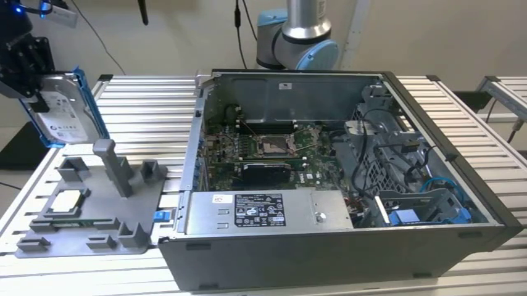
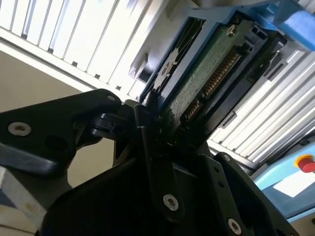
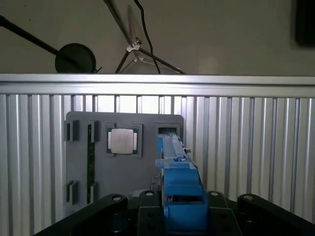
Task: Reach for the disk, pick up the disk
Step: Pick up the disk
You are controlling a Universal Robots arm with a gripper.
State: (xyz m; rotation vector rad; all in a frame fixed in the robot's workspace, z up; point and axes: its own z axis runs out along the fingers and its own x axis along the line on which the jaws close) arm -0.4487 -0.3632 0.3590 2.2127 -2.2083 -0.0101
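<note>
The disk (image 1: 66, 117), a silver hard drive with a white label in a bright blue bracket, hangs on edge above the grey fixture plate (image 1: 91, 209) at the exterior view's left. My black gripper (image 1: 34, 92) is shut on its upper end, and the disk is clear of the plate. The second wrist view shows the disk's green circuit-board side (image 2: 206, 73) clamped between the black fingers (image 2: 147, 118). In the first wrist view the blue bracket's edge (image 3: 176, 182) runs out from between the gripper's jaws, over the plate (image 3: 123, 167).
A small square processor chip (image 1: 66, 200) (image 3: 124, 141) lies in the fixture plate. An open computer case (image 1: 346, 172) with a stickered grey box (image 1: 263, 213) stands to the exterior view's right on the slatted metal table (image 1: 148, 111). The arm's base (image 1: 297, 37) rises behind it.
</note>
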